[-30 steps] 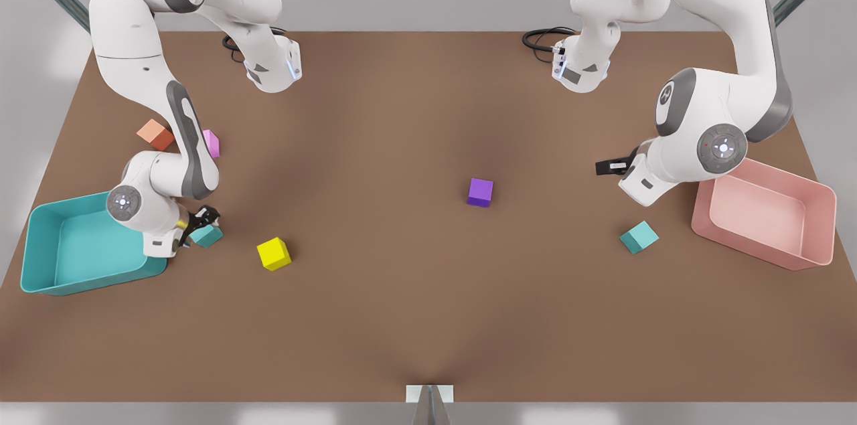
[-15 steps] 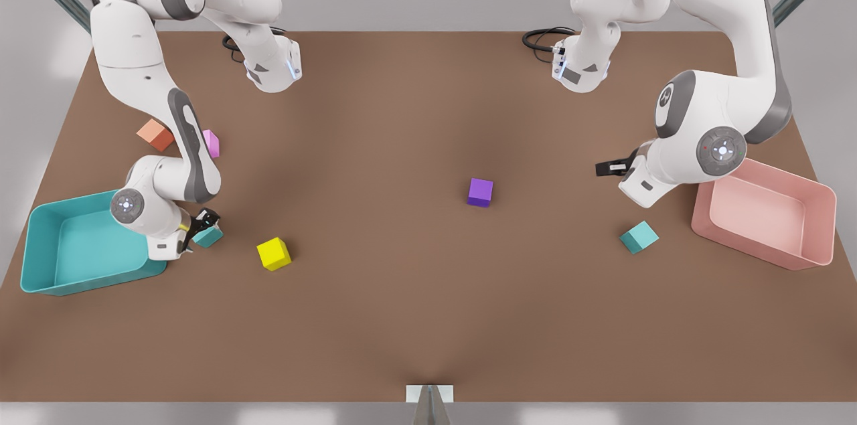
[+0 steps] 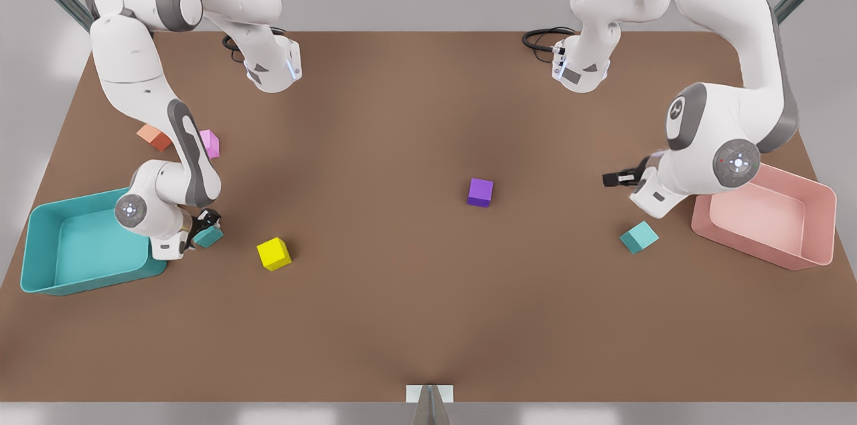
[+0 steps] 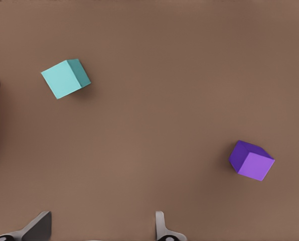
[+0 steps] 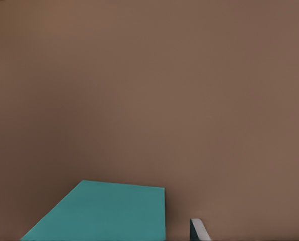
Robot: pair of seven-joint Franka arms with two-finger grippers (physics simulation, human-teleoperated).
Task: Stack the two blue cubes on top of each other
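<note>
A teal cube (image 3: 209, 235) sits between the right gripper's (image 3: 203, 227) open fingers just beside the teal bin (image 3: 40, 251), near the yellow cube (image 3: 274, 253). Its twin (image 3: 639, 237), turned corner-on, rests flat on the table (image 3: 402, 318) near the pink bin (image 3: 820, 224), well apart. The left gripper (image 3: 619, 178) hovers above it, fingers spread and empty. The purple cube (image 3: 480, 191) lies between them.
</note>
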